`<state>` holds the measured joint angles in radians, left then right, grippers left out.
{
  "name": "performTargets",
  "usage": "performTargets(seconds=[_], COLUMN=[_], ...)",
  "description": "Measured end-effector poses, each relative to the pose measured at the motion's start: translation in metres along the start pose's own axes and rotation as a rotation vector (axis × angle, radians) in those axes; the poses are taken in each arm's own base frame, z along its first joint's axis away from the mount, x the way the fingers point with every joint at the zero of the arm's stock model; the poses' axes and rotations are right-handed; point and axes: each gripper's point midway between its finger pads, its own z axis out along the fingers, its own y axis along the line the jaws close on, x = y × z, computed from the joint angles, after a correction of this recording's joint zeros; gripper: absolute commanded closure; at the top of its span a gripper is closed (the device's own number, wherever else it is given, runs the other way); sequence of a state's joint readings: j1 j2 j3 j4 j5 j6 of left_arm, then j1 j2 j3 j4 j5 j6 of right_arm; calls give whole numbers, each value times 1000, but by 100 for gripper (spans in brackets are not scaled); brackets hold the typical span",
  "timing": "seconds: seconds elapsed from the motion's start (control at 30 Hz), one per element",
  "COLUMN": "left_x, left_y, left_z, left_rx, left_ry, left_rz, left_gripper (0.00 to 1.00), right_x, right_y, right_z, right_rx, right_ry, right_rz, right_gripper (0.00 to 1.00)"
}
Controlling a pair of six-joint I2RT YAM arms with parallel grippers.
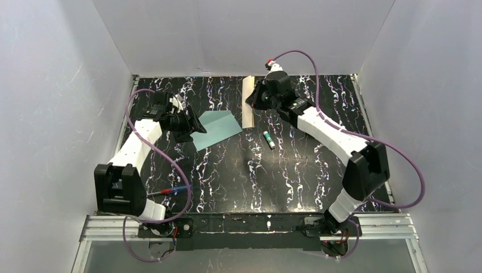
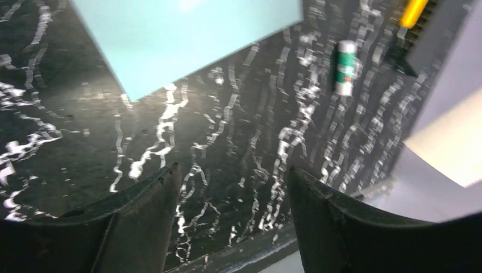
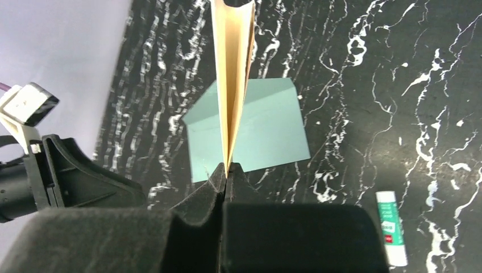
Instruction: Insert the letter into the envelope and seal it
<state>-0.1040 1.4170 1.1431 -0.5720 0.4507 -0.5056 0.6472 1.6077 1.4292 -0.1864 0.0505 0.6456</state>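
The tan letter (image 1: pixel 248 105), folded, is held up in the air by the right gripper; the teal envelope (image 1: pixel 217 129) lies flat just beside it.

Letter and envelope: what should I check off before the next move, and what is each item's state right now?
1. Grip: right gripper is shut on the letter: ok.
2. Fold: letter is doubled over and held edge-on: ok.
3. Free hand: left gripper is open and holds nothing: ok.
4. Target: envelope lies flat, with neither gripper gripping it: ok.
5. Opening: envelope flap raised for insertion: cannot tell.
6. Clutter: glue stick lies apart from the envelope: ok.
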Motion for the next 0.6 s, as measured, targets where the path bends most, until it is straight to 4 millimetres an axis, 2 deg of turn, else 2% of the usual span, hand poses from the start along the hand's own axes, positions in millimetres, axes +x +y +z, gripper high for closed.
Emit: performTargets(seconds=[0.07, 0.1, 0.2, 0.43, 0.6], left_x=[-2, -2, -14, -67, -99], left_y=[25, 26, 42, 44, 36], left_z=[15, 16, 37, 87, 126], left_rx=[-111, -118, -180, -145, -32], left_ry=[8, 8, -7, -120, -203], left_rz=[-41, -44, -70, -102, -106], left_gripper=[32, 32, 31, 34, 38], right_x=[7, 10, 22, 22, 23], right_y=[-9, -12, -22, -23, -25], right_z=[14, 18, 23, 20, 19], right_rx=[21, 28, 49, 47, 48], right_ry=[25, 36, 77, 82, 89], right_rz=[-51, -69, -112, -155, -183], right_gripper=[99, 99, 99, 99, 99])
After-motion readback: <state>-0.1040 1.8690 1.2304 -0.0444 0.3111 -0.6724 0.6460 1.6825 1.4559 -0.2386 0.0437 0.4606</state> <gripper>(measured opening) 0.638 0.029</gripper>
